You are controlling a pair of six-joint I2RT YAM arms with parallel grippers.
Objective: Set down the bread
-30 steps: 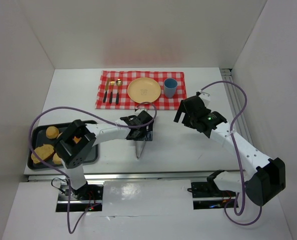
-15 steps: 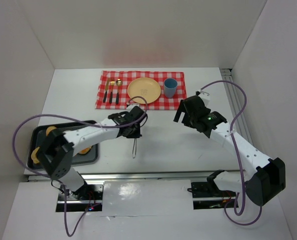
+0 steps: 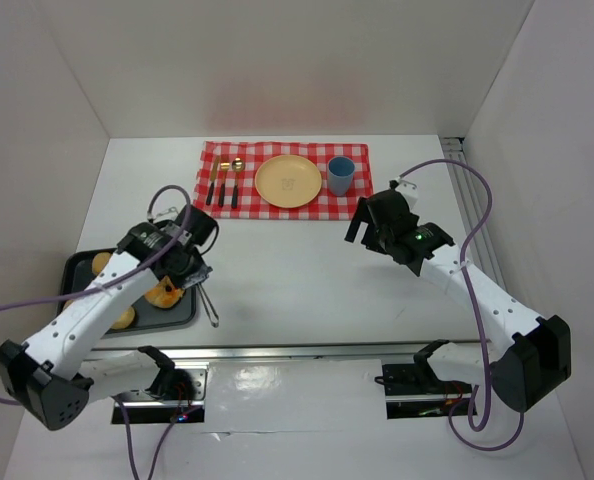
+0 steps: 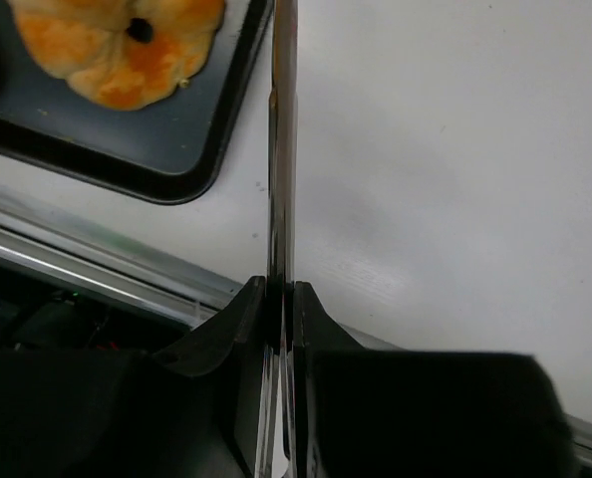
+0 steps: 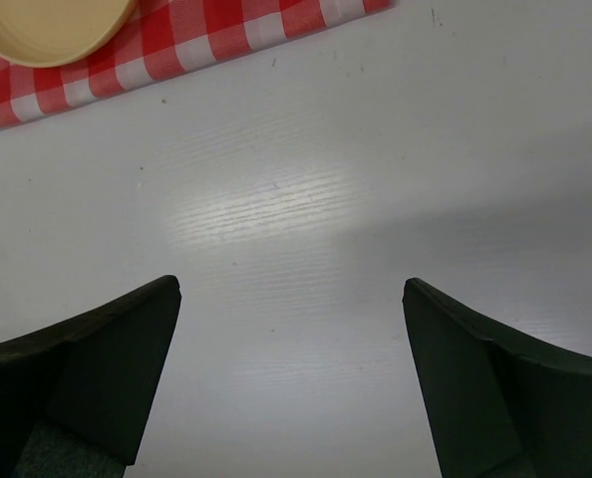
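**Hazards at the pick-up, and pincer state**

**Hazards.** The bread (image 4: 117,45) lies on the dark tray (image 4: 206,169) at the left edge of the tabletop. The yellow plate (image 3: 288,181), the likely target, sits on the checked cloth (image 3: 357,200) at the far edge, well apart from the tray.

The tongs (image 4: 281,149) run along the tray's right rim, over bare tabletop rather than over the bread. Their tip points towards the far edge.

- Both blades are pressed flat together. In this state the tongs cannot straddle a piece. The grip must be relaxed first, and relaxing too far may let the tongs slip out or twist.
- A sweep towards the bread at the present height may catch the tray rim and shove or tip the tray.
- The bread looks soft. A hard squeeze probably dents or tears it, while a light one may drop it during the long carry to the plate.
- Other pieces lie close by on the tray. The blades may nudge or take two at once.

**Pincers.** The left pincer (image 4: 279,294) is clamped tight on the handle end of the tongs, with no gap between the blades and no bread between them. The right pincer (image 5: 291,287) stands wide apart over bare tabletop near the cloth's near edge, holding and touching nothing.
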